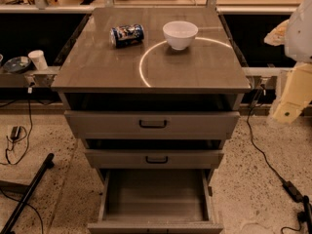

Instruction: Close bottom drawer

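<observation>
The bottom drawer (155,195) of the grey-brown cabinet (97,67) is pulled far out toward me. Its tray looks empty, and its front panel (155,226) lies along the lower edge of the view; its handle is hidden. Above it, the middle drawer front (155,158) and the top drawer front (152,124) each carry a black bar handle and stick out a little. My white and cream gripper shows at the right edge, level with the cabinet top.
A blue can (126,34) lies on its side beside a white bowl (180,34) on the cabinet top. Black cables (265,155) run over the speckled floor on the right and left. A black pole (27,191) slants at lower left. A paper cup (37,59) stands on a left shelf.
</observation>
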`<state>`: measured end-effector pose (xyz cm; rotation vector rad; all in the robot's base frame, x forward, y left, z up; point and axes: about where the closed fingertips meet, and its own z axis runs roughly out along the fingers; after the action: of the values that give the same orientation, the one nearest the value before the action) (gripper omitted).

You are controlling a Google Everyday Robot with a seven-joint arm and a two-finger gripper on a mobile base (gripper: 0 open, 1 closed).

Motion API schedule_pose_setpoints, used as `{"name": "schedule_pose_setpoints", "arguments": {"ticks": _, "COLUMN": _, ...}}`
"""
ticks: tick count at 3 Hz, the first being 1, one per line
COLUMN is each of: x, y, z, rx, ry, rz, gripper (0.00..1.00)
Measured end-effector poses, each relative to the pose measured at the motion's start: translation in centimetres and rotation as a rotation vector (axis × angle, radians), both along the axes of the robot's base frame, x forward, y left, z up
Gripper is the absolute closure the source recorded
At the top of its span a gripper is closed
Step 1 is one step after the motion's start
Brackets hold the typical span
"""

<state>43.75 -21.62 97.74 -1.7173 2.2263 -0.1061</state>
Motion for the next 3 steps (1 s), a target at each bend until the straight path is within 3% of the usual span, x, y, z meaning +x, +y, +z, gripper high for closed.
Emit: {"name": "schedule_pose_setpoints", "arguments": {"ticks": 3, "x": -2.1, "y": -0.7, "z": -4.4, "rx": 0.041, "ry": 0.038, "rz": -0.024, "gripper": 0.0}}
